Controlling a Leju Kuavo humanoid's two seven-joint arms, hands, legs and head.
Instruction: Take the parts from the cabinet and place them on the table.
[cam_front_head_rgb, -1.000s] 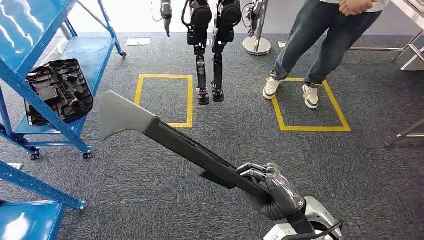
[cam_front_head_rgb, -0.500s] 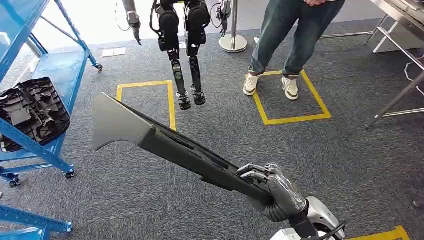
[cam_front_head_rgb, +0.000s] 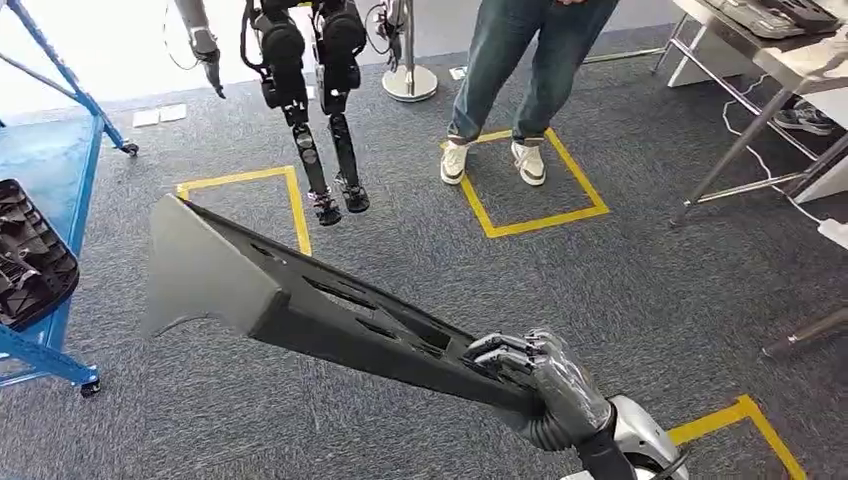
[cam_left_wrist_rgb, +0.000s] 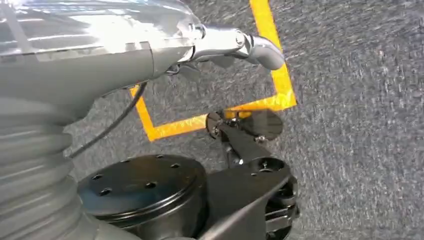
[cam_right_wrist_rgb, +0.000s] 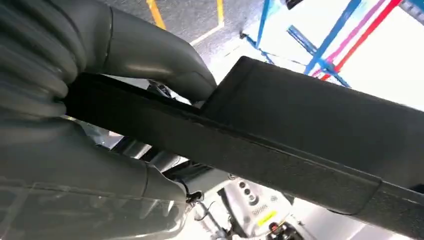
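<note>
Here the right hand (cam_front_head_rgb: 540, 375) grips a long dark trim part (cam_front_head_rgb: 300, 300) by its narrow end, fingers curled over its top edge; the part slants up and away from the hand, its broad grey end raised above the carpet (cam_front_head_rgb: 620, 300). In the right wrist view the part (cam_right_wrist_rgb: 280, 135) runs between the thumb and the fingers. The left hand (cam_left_wrist_rgb: 235, 42) hangs over the carpet beside a yellow floor mark (cam_left_wrist_rgb: 272, 75); it is open. Beyond the part's broad end stand a hanging robot (cam_front_head_rgb: 310, 90) and a person's legs (cam_front_head_rgb: 520, 70). Left of the part, a black tray (cam_front_head_rgb: 30, 255) sits on a blue shelf (cam_front_head_rgb: 45, 170). Far right, a table (cam_front_head_rgb: 790, 50).
</note>
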